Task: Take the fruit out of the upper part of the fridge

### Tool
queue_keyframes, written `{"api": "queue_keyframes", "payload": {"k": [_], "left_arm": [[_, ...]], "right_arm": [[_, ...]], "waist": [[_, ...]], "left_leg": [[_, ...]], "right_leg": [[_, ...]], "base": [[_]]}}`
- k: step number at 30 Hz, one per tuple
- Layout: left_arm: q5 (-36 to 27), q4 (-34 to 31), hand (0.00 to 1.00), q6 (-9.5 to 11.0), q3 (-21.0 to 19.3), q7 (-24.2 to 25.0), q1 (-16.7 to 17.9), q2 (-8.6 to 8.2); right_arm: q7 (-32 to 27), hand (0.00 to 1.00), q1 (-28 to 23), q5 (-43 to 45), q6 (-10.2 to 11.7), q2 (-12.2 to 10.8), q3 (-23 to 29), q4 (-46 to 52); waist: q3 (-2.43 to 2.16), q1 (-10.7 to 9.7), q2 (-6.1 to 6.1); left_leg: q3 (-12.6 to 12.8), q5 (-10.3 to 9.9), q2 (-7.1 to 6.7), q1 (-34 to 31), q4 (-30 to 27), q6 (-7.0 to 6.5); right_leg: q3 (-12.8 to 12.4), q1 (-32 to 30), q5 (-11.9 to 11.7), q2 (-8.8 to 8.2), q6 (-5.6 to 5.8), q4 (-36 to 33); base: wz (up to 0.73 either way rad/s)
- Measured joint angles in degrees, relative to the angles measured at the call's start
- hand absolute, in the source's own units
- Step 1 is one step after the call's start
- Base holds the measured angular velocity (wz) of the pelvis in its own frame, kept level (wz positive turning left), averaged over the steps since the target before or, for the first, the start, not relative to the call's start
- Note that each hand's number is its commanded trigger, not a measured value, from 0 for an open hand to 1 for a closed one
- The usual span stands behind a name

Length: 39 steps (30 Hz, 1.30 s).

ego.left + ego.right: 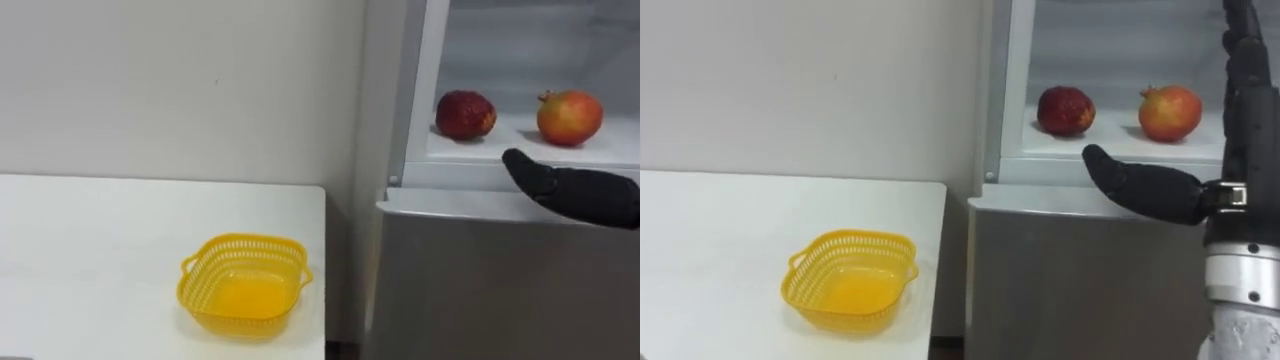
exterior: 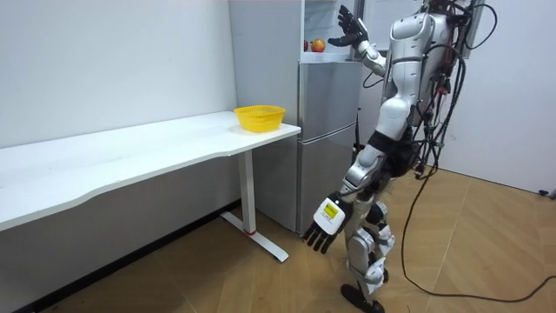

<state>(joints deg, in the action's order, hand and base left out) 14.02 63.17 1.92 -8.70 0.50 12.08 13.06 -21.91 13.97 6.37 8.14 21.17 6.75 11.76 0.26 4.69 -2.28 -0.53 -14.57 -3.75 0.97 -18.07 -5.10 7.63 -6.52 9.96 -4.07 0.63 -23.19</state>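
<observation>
In the left eye view, two fruits sit on the upper fridge shelf: a dark red fruit on the left and an orange-red fruit on the right. The right hand is just below them at the near edge, touching neither. A yellow basket sits on the white tabletop, far to the left.

In the right eye view, its fingers point straight up with the thumb out left. They are wide open and hold nothing.

In the room view, the robot stands at the fridge. Its left hand hangs low, fingers straight.

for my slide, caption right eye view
Open right hand near fridge shelf with dark fruit and pomegranate; yellow basket on table
</observation>
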Motion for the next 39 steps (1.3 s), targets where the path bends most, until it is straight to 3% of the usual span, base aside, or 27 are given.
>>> {"api": "queue_keyframes", "payload": {"k": [2, 4, 9, 13, 20, 24, 33, 39], "left_arm": [[0.00, -0.06, 0.00, 0.04, -0.01, 0.04, 0.08, -0.12], [0.14, -0.05, 0.00, -0.09, -0.17, 0.07, 0.67, 0.16], [1.94, -0.12, 0.00, -1.16, -0.53, 0.14, 0.88, 0.12], [1.98, -0.80, 0.00, -1.60, -0.40, 0.21, 0.15, -0.68], [1.92, -2.08, 0.00, -1.63, -0.33, 0.36, -0.60, -0.80], [1.95, -2.33, 0.00, -1.96, -0.31, 0.35, -0.52, -0.79], [1.84, -3.47, 0.00, -4.23, 0.04, 0.17, -0.09, -0.62], [1.79, -3.56, 0.00, -4.50, 0.31, 1.35, -0.10, -0.62]], "right_arm": [[-0.15, 0.00, 0.05, -1.84, -0.01, 0.06, 0.03, 0.13], [-0.18, 0.00, 0.37, -3.15, -0.01, 0.08, 0.12, 0.56], [1.44, 0.00, 0.77, -3.58, -0.40, 1.77, 0.20, 0.51], [2.38, 0.00, 0.78, -3.73, -0.76, 1.94, 0.17, 0.51], [5.09, 0.00, 2.39, -6.40, -0.77, 3.87, -0.70, -0.45], [5.54, 0.00, 5.68, -8.59, -1.62, 4.01, -1.01, -4.27], [7.02, 0.00, 6.96, -12.04, -4.13, 4.09, -1.15, -8.43], [8.33, 0.00, 9.71, -16.14, -5.52, 4.18, -1.62, -13.55]], "waist": [[-0.46, 0.32, 0.02], [-0.63, 0.65, 0.01], [-0.21, 1.57, -0.94], [-0.36, 1.64, -1.24], [0.25, 2.01, -1.41], [0.19, 1.96, -1.52], [0.17, 2.05, -1.55], [0.04, 2.07, -1.49]], "left_leg": [[0.14, 0.13, 0.58, 1.72, 1.68, 0.39], [-0.15, 0.33, 1.10, 2.46, 2.84, 0.90], [-0.59, 0.92, 2.20, 2.76, 4.73, 1.62], [-1.38, 1.22, 2.43, 2.85, 5.57, 2.03], [-1.43, 1.31, 3.03, 3.70, 6.71, 2.26], [-1.41, 1.34, 3.03, 3.70, 6.75, 2.25], [-2.04, 1.34, 3.03, 3.63, 6.61, 2.25], [-2.95, 1.35, 2.91, 3.26, 6.38, 2.26]], "right_leg": [[-0.38, 1.85, 0.02, 0.93, -0.20, 2.13], [0.04, 2.87, -0.19, 1.46, -0.53, 3.58], [0.72, 3.86, -1.01, 2.68, -1.42, 6.05], [1.75, 4.84, -1.43, 3.13, -1.67, 8.14], [2.00, 6.46, -1.78, 3.49, -1.72, 10.26], [1.93, 6.80, -2.07, 3.67, -1.65, 10.67], [2.73, 7.52, -2.36, 3.61, -1.59, 11.54], [2.84, 7.58, -2.34, 3.58, -1.57, 11.54]], "base": [[0.11], [0.04], [0.06], [0.19], [0.04], [0.00], [0.05], [0.07]]}}
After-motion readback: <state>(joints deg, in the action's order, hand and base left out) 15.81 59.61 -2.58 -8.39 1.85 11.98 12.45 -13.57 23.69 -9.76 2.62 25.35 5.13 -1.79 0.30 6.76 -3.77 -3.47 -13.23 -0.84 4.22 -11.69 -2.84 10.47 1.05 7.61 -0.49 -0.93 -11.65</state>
